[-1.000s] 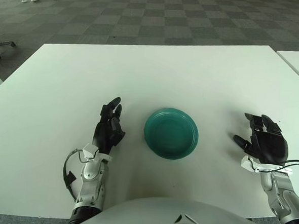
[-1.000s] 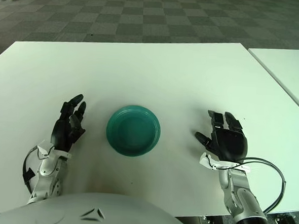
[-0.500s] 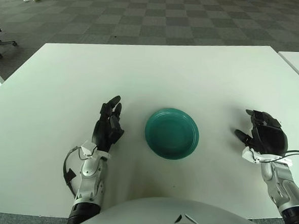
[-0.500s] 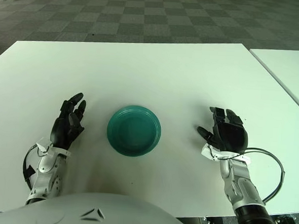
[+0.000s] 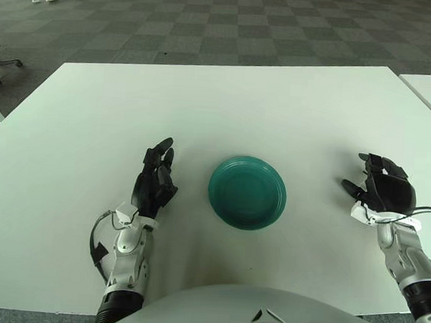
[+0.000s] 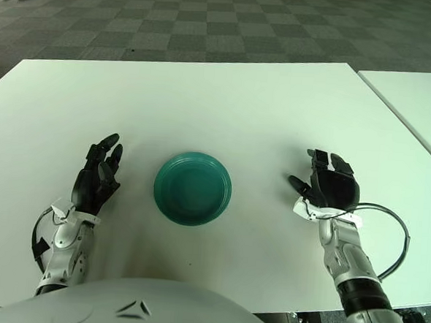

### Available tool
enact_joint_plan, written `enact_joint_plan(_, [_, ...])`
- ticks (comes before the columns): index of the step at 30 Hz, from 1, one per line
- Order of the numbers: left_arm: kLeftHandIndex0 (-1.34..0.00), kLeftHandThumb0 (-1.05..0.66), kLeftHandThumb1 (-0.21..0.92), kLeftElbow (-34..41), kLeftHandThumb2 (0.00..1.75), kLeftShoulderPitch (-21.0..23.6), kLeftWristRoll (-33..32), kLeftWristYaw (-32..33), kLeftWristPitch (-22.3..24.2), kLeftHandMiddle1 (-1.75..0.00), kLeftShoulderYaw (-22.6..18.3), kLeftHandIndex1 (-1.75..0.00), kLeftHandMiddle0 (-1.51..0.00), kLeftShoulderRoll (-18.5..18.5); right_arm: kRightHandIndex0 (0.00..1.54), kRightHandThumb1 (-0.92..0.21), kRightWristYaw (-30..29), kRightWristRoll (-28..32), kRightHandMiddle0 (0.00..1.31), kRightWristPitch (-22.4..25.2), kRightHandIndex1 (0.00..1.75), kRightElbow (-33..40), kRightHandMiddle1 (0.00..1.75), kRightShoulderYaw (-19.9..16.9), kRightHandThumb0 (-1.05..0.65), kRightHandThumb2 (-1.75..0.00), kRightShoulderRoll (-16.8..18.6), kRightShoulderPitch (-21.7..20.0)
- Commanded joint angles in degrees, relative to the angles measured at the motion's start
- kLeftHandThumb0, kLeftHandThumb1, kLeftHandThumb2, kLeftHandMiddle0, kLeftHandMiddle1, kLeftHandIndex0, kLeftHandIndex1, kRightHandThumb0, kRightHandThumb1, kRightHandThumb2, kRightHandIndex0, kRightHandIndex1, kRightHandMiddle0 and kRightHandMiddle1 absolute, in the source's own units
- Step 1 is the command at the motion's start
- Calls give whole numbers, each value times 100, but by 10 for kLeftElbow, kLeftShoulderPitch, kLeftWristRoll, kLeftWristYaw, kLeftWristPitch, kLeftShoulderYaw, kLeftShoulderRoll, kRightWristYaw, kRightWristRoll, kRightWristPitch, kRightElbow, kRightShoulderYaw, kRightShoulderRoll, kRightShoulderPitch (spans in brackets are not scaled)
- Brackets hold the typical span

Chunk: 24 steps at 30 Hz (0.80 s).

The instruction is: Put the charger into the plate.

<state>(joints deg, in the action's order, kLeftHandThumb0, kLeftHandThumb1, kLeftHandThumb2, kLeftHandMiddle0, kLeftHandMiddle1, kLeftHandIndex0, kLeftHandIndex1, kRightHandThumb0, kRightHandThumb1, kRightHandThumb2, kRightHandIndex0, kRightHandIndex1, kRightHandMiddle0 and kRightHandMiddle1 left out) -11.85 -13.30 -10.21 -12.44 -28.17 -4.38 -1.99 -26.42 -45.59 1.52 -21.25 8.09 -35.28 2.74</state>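
Nearest the robot's own body, low over the white tabletop (image 5: 278,99), both hands show with nothing in them, the right palm-down, the left on edge with its palm toward the plate. Its left hand (image 5: 154,183) is just left of the teal plate (image 5: 246,191), its dark fingers (image 5: 159,155) spread loosely and pointing away from the body. Its right hand (image 6: 331,189) shows well to the right of the plate, fingers relaxed and slightly curled, thumb out toward the plate, gripping nothing. The left hand hovers clear of the tabletop; the right is at or just above it.

Between the hands, the plate lies flat and holds nothing; its shallow well is bare. No charger shows anywhere on the tabletop in either view, so the task's object is out of sight or simply not there.

Beyond the plate, the tabletop runs on to its far edge, with a grey checkered carpet (image 5: 209,22) behind it and a second white tabletop (image 6: 417,100) off to the right.

Judging from this, the task stands at its very beginning: nothing is grasped and nothing is placed. The next move calls for finding the charger first, then closing a hand around it before any carry toward the plate.
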Motion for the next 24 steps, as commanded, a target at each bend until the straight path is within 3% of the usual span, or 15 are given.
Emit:
enact_joint_plan(1, [0,-86,92,-47,100,-30,7,3,2,0,-7,-68,-22,6,27,-92,19,1,0,1,0,-82,69,31,-93,-69,13,16])
enact_joint_plan(7, [0,-88,92,-46,102,-30,26,13,-13,-1,-11,-71,-23,9,27,-92,12,2,0,1,0,-124,68,35,-92,-66,11,-6])
enact_joint_plan(24, [0,-93,92,0,103,-52,16,6,9,-2,-4,-79,-29,14,27,-92,2,30,0,-5,0,-194,73,47,-92,-63,11,-23])
